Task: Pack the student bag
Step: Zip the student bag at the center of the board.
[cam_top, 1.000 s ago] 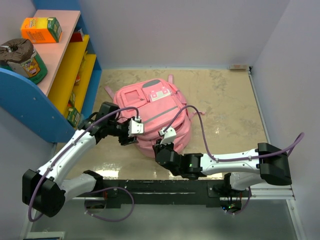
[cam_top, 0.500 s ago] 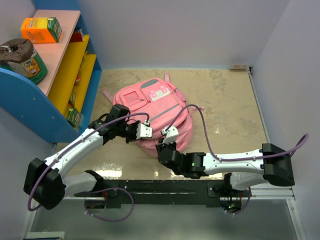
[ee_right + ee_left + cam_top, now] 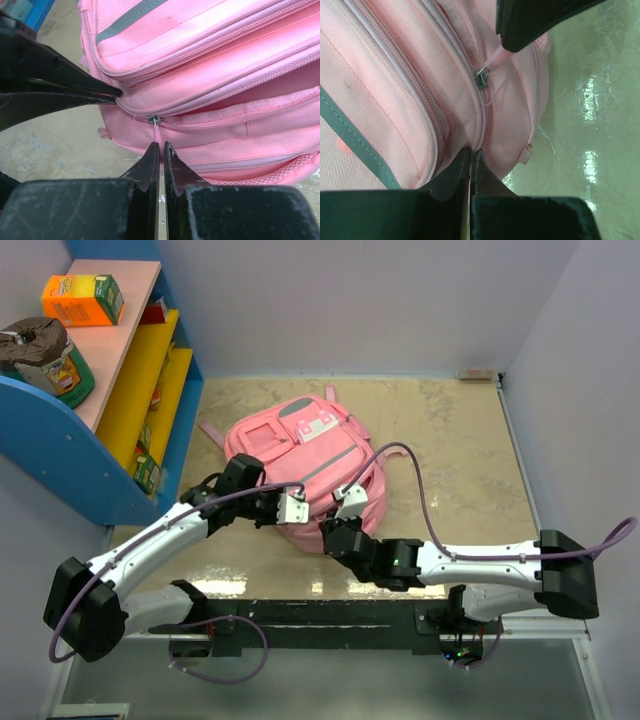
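Grip on student bag zip
Pink zip pull is grasped in right pincer; left pincer is clenched, tips against the bag's seam.

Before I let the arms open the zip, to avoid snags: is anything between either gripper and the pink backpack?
Nothing visible. The right gripper is shut on the zip pull, and the left gripper, shut, touches the student bag at the seam beside it.

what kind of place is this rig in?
Likely a staged test cell dressed as a schoolroom corner: plain walls around a marbled table, blue-and-yellow shelf holding boxes, pink student bag.
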Robot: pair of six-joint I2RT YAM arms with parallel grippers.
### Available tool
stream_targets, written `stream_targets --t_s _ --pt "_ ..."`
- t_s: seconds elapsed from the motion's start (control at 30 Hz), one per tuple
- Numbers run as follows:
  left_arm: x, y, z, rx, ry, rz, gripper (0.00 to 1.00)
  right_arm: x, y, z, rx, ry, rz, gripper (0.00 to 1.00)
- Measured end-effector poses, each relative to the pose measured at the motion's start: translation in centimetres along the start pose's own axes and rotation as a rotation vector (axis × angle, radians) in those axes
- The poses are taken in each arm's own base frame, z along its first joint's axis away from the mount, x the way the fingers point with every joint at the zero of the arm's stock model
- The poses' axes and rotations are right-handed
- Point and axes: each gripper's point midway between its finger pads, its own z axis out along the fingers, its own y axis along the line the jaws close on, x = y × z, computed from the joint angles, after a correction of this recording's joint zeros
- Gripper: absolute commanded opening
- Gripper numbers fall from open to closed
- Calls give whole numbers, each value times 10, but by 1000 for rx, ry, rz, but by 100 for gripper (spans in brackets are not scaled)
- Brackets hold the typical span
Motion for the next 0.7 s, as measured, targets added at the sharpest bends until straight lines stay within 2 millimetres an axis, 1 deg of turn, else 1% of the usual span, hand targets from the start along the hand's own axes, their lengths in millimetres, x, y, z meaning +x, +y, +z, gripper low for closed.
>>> stream_targets --t_s 0.13,0.2,0.27,0.33,0.4,0.5,0.53,0.6,0.63,0.67,0.7 --pt "-1 0 -7 -24 3 47 0 -6 -17 5 23 7 25 0" --pt "-3 1 -11 -36 1 64 0 -17 -27 6 34 -13 51 0" --pt "1 0 -17 -39 16 65 0 -29 -45 7 82 -42 58 0" --pt "6 -2 -22 -39 36 64 0 -37 -60 10 131 -62 54 0" --pt "12 -3 -26 -36 57 60 0 -37 -70 12 164 -59 35 0" --pt "18 -4 -31 -33 76 46 0 -35 -78 13 183 -42 10 0" --pt "19 -4 -32 -35 78 42 0 -35 -78 12 178 -41 5 7" --pt "18 -3 -34 -34 79 34 0 -35 -72 11 143 -38 -3 25" --pt "17 -3 -35 -32 76 30 0 -35 -66 9 122 -39 -6 44" --pt "15 -2 -35 -32 74 23 0 -34 -59 7 97 -38 -8 52" --pt "14 0 -35 -28 71 13 0 -32 -50 4 70 -38 -4 58"
